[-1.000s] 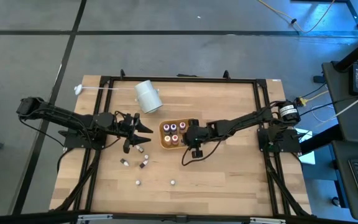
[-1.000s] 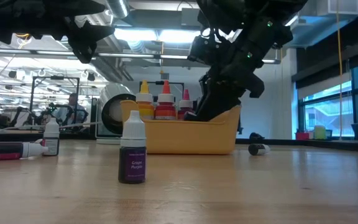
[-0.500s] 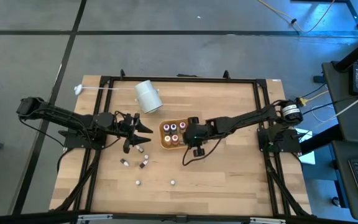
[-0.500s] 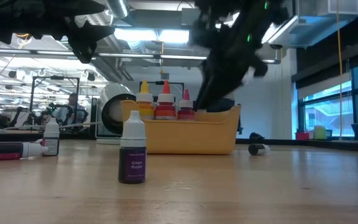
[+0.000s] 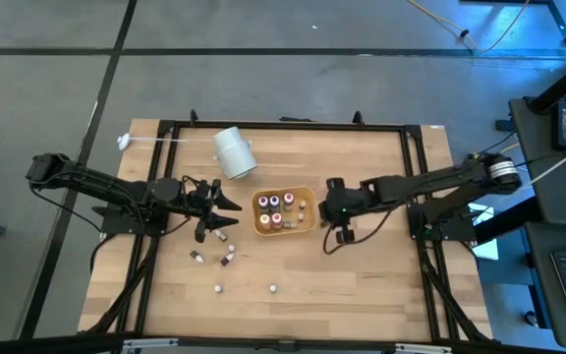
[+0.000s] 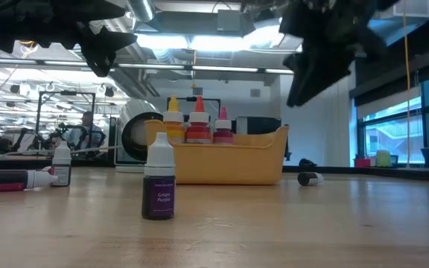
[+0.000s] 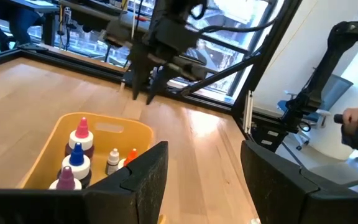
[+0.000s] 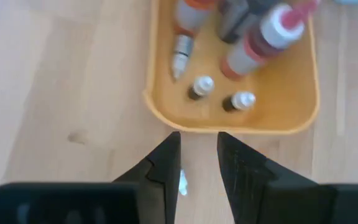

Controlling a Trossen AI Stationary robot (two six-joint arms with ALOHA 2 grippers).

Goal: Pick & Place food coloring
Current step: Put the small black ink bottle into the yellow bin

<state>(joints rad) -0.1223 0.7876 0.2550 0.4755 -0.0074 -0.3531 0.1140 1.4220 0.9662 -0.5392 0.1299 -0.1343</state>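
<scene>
Right gripper (image 5: 328, 209) beside tray (image 5: 308, 228), fingers narrow, empty; left gripper (image 5: 226, 210) wide, waiting; next: fetch loose bottle (image 5: 197, 258).

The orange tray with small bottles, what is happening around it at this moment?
The robot is moving little food coloring bottles into the orange tray, where several already stand. The right claw hangs just beside the tray, fingers a little apart and holding nothing. The left claw waits open on the tray's other side, near a few loose bottles on the wooden table. A large white cylinder lies farther back.
</scene>
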